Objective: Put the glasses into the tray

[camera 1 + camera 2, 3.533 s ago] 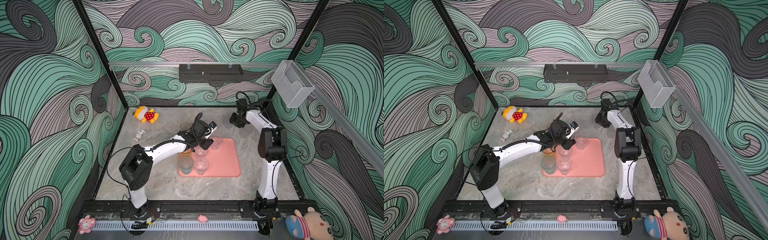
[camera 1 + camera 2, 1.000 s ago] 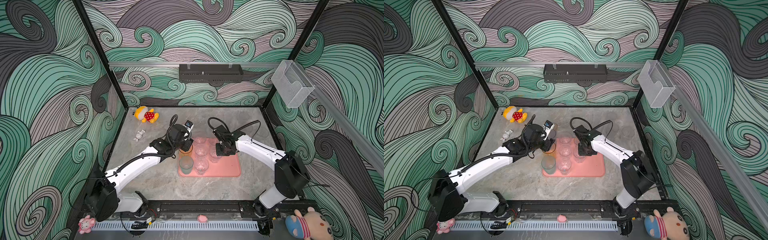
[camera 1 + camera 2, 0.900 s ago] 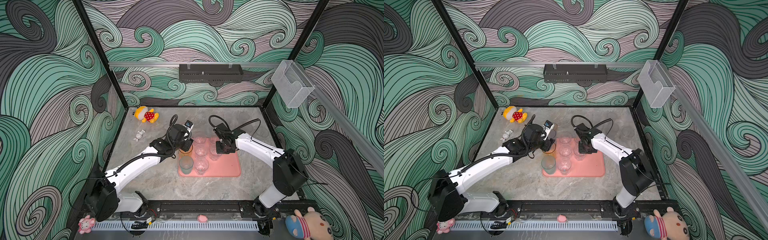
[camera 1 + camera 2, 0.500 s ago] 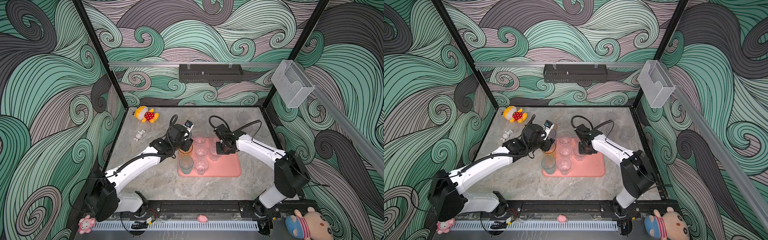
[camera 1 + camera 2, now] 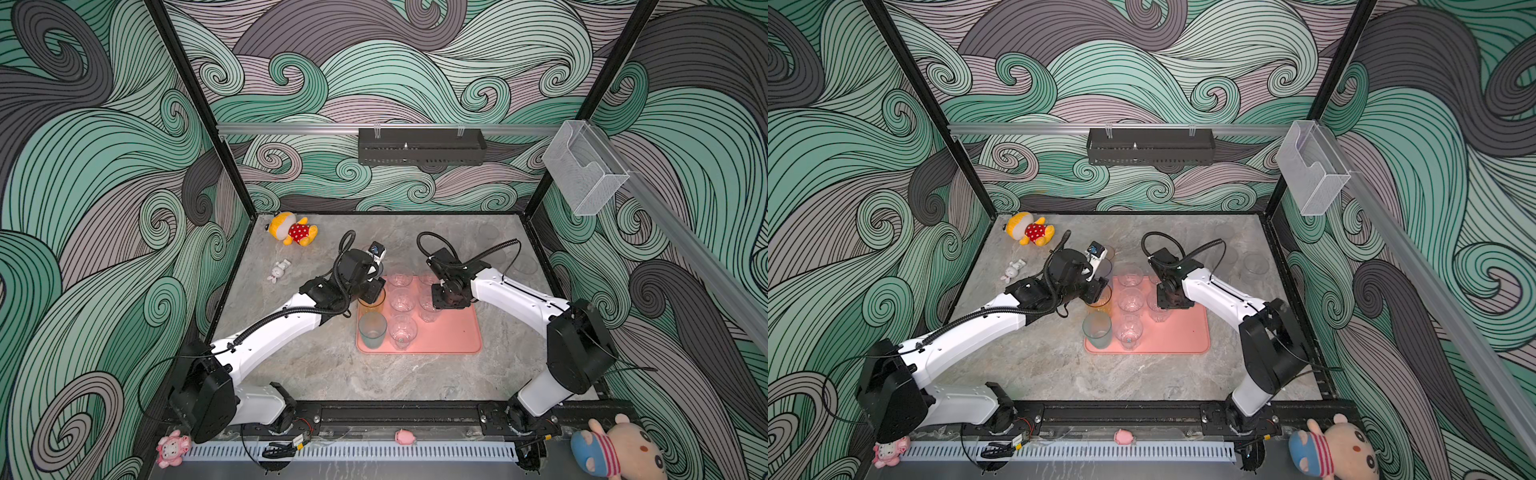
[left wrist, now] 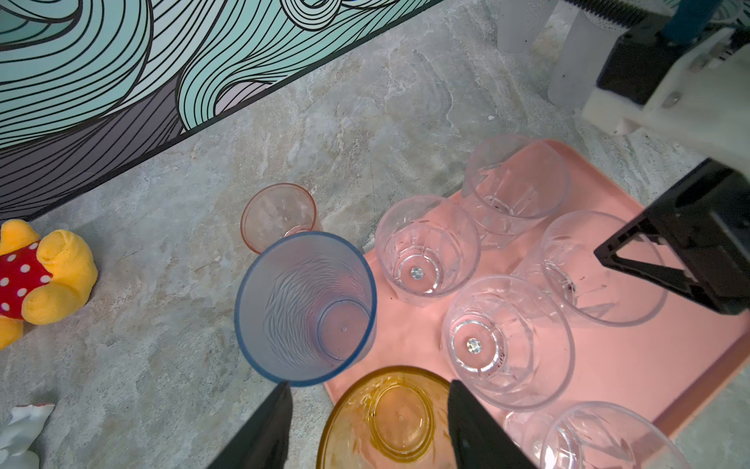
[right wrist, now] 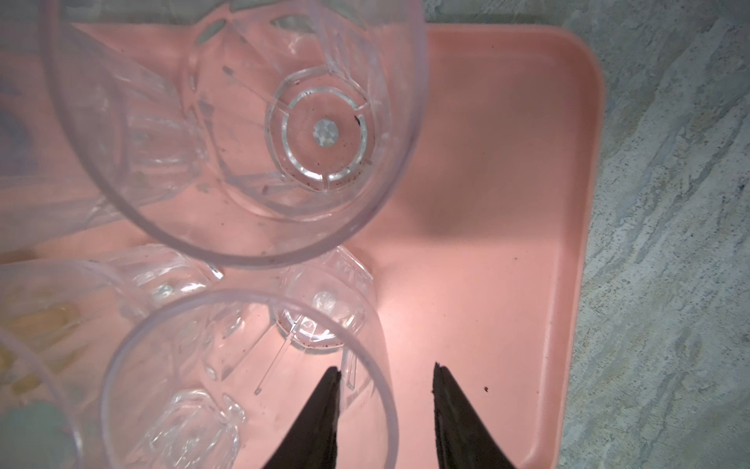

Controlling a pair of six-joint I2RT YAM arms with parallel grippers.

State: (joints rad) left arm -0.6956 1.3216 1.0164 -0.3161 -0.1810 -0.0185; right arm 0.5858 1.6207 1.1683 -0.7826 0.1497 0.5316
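Right gripper (image 7: 384,367), jaws apart, straddling the rim of a clear glass (image 7: 251,385) that stands in the tray (image 7: 487,203). One finger is inside the wall and one outside, neither visibly pressing, so the step in hand reads as release of a placed glass. Left gripper (image 6: 369,392), jaws likewise apart, flanks a yellow glass (image 6: 389,418) at the tray's edge, with a gap visible beside one finger. That glass sits inside the rim. Four more clear glasses and a blue glass (image 6: 304,308) stand upright in the tray, close together. On the table (image 6: 162,325) a pink glass (image 6: 278,215) stands just beside the blue one, and frosted glasses (image 6: 576,69) stand farther off. In both top views they are faint outlines, count uncertain. Next move, as judged: each gripper rises straight up, clear of the crowded rims, then goes for a glass on the table, the pink one lying nearest the left.
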